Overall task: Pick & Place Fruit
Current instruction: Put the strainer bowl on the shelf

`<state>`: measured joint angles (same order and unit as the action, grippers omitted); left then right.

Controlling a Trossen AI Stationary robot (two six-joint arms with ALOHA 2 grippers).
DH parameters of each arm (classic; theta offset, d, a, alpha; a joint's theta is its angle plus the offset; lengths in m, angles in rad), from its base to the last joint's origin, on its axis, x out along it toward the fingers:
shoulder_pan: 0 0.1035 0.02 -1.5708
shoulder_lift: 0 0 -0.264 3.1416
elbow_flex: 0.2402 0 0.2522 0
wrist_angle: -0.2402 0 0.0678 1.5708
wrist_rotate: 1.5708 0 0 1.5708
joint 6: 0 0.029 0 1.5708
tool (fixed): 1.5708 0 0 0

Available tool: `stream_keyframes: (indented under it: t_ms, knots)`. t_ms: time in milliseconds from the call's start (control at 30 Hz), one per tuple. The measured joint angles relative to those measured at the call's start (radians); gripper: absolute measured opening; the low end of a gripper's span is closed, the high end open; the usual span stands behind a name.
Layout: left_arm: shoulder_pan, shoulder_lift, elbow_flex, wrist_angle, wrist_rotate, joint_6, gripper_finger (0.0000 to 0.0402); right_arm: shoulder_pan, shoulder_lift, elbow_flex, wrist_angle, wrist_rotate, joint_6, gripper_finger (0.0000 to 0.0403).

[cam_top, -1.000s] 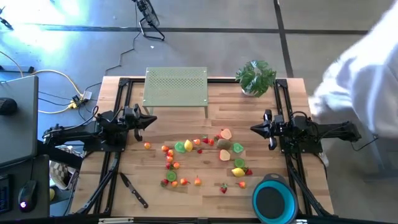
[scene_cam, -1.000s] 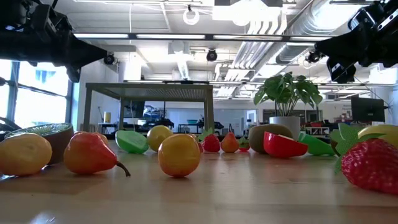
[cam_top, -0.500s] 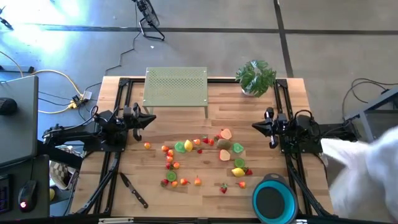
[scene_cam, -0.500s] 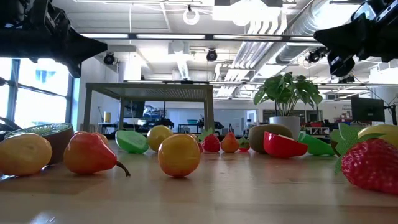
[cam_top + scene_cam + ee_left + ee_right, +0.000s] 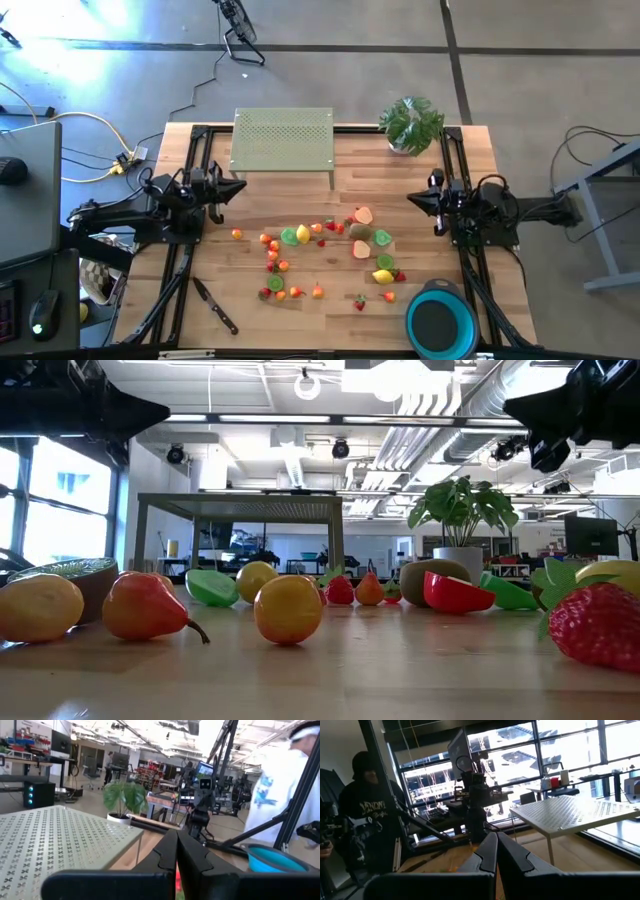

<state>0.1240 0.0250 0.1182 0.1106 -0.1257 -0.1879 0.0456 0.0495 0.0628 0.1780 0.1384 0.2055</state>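
The fruit (image 5: 325, 255), small toy pieces in red, orange, yellow and green, lies scattered on the wooden table's middle. The low view shows a pear (image 5: 145, 607), a lemon (image 5: 288, 610) and a strawberry (image 5: 598, 625) resting on the tabletop. My left gripper (image 5: 240, 186) hovers shut at the table's left, above and left of the fruit; its closed fingers (image 5: 170, 851) meet in the left wrist view. My right gripper (image 5: 410, 200) hovers shut at the table's right, its closed fingers (image 5: 490, 851) showing in the right wrist view. Neither holds anything.
A blue bowl (image 5: 443, 322) stands at the near right corner. A black-handled knife (image 5: 215, 305) lies near left. A perforated shelf (image 5: 283, 138) and a potted plant (image 5: 411, 125) stand at the far edge. A person in white (image 5: 272, 795) and one in dark (image 5: 367, 820) stand beyond the table.
Both grippers have risen a little and tipped their fingertips upward, staying shut. A person in white beside the table's right edge has moved toward the near side and left the high view. The fruit has stayed in place.
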Motion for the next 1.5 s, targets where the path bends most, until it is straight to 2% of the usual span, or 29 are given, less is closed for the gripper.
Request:
stream_keyframes:
  t_ms: [300, 633, 967, 1200, 1333, 1500]
  knots:
    - [0.0, 0.058, 0.048, -0.008, -0.011, -0.003, 0.0005, 0.0, 0.173, 0.114, -0.008, 0.005, -0.013, 0.0003]
    - [0.0, 0.31, 0.201, -0.104, -0.006, -0.002, 0.0005, 0.0, 0.404, 0.266, -0.024, -0.01, 0.0, 0.0003]
    - [0.0, 0.498, 0.398, -0.199, 0.086, 0.057, 0.0005, 0.0, 0.56, 0.531, -0.305, -0.014, 0.026, 0.0003]
    - [0.0, 0.536, 0.495, -0.304, 0.093, 0.053, 0.0005, 0.0, 0.653, 0.726, -0.54, -0.06, 0.089, 0.0003]
    - [0.0, 0.537, 0.513, -0.304, 0.093, 0.053, 0.0005, 0.0, 0.706, 0.817, -0.656, -0.105, 0.133, 0.0003]
    - [0.0, 0.536, 0.518, -0.305, 0.093, 0.051, 0.0005, 0.0, 0.752, 0.875, -0.713, -0.177, 0.271, 0.0003]
